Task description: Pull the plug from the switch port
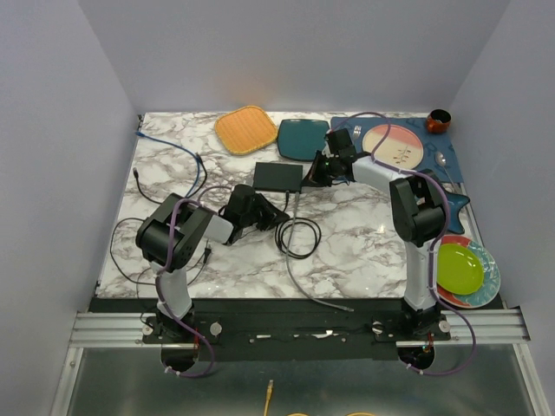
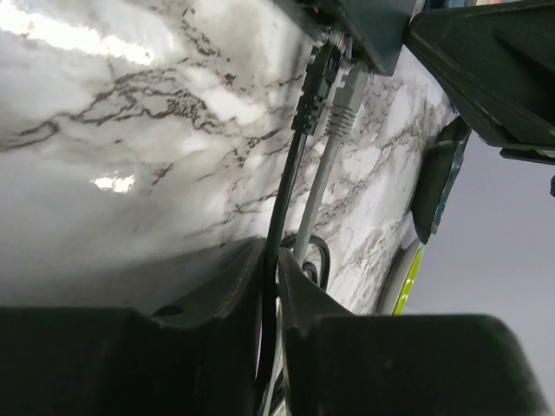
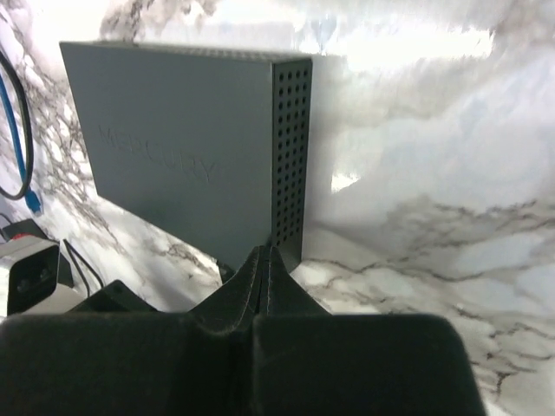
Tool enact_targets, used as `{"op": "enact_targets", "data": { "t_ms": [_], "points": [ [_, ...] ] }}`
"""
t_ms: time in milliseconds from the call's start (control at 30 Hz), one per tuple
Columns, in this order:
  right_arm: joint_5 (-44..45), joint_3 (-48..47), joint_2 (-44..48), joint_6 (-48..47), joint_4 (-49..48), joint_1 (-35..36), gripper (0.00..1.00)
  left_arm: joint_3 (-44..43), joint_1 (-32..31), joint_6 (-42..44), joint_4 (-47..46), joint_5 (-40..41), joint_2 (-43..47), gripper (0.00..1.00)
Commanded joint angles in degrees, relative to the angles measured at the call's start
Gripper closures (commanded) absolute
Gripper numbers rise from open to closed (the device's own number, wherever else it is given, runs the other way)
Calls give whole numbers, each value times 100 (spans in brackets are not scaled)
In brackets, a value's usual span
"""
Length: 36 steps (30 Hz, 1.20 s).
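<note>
Hazard: my left jaws clamp the black cable [image 2: 282, 199], not its plug [image 2: 314, 87]. Switch [image 1: 278, 177] lies mid-desk [image 1: 364, 234], 1 o'clock from them (right jaws, pressed together, touch its side); I expect a latched plug drags it.

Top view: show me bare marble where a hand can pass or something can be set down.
Widest bare marble: between the cable coil and the right arm. Smaller patch: between the blue cable and the orange mat. Crowded: around the switch, where the left gripper clamps the black cable and the right gripper sits alongside.
</note>
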State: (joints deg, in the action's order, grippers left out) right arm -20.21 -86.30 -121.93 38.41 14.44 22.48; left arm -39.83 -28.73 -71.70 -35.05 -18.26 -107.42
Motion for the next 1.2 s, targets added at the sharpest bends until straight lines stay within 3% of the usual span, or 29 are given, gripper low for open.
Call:
{"op": "enact_targets", "data": {
  "t_ms": [0, 267, 433, 533, 733, 967, 1167],
  "points": [
    [-10, 491, 362, 70, -248, 221, 97, 379, -36, 314, 419, -151, 316, 78],
    [-18, 1325, 1039, 131, -564, 362, 97, 863, -36, 736, 1025, -81, 1161, 83],
    [52, 1458, 1452, 219, -766, 362, 97, 899, -27, 982, 1474, 252, 1750, 78],
    [-411, 1353, 1427, 438, -1153, 362, 97, 793, -36, 1202, 1632, 489, 2040, 67],
    [-1757, 1019, 540, 1317, -2278, 371, 96, 731, -36, 1176, 1949, 604, 1979, 46],
    [-1979, 826, 73, 1318, -2314, 371, 96, 828, 60, 1001, 2696, 1298, 2146, 20],
    [-1785, 781, -121, 1151, -1866, 354, 96, 837, 324, 737, 2855, 1483, 2137, 14]
  ]
}}
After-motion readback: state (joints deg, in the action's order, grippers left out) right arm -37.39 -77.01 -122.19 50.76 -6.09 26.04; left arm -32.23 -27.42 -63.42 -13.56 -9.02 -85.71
